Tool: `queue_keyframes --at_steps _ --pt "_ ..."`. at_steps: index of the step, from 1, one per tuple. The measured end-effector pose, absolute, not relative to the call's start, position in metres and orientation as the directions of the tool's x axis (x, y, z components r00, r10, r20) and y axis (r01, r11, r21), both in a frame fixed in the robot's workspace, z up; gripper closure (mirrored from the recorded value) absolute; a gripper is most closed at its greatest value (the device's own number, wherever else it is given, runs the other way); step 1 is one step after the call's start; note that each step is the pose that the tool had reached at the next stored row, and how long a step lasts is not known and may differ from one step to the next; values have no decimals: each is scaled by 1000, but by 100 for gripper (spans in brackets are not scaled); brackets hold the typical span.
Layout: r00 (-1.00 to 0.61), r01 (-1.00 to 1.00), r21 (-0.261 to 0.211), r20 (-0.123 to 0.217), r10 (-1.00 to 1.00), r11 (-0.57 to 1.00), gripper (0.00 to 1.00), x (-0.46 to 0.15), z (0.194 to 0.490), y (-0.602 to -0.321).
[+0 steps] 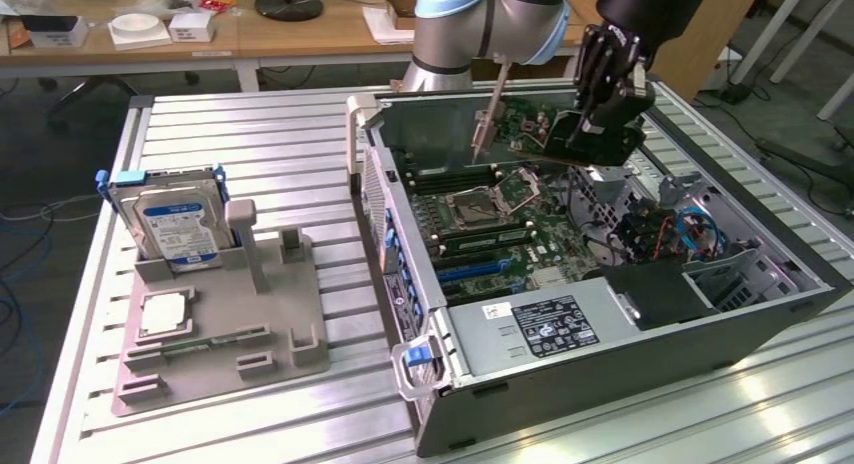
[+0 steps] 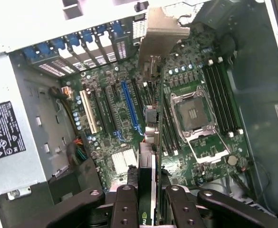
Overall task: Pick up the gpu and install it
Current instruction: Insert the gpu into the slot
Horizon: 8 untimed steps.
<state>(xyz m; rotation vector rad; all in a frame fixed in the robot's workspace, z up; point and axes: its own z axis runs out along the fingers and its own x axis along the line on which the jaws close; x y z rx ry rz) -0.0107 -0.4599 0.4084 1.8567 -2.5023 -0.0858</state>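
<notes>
Black two-finger gripper [image 1: 597, 124] clenched on the gpu [image 1: 530, 136], a slim dark card with a silver bracket, above the green motherboard [image 1: 497, 224] in the open grey computer case [image 1: 641, 354], bench [image 1: 240, 134] far side. Probably light, stiff, fragile; best held by the board edges.

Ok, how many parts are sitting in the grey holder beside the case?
3: hard drive standing upright at the far end, square chip lying flat in the middle, narrow green memory stick beside it. Others may hide behind the posts.

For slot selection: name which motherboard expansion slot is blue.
The long blue slot. Its neighbour is a black slot, and the white slot lies nearer the labelled power supply.
</notes>
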Motion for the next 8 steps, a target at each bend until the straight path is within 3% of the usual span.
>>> queue_keyframes --at_steps 8 --pt "-209 -976 59 -13 -978 208 73 -11 408 -460"
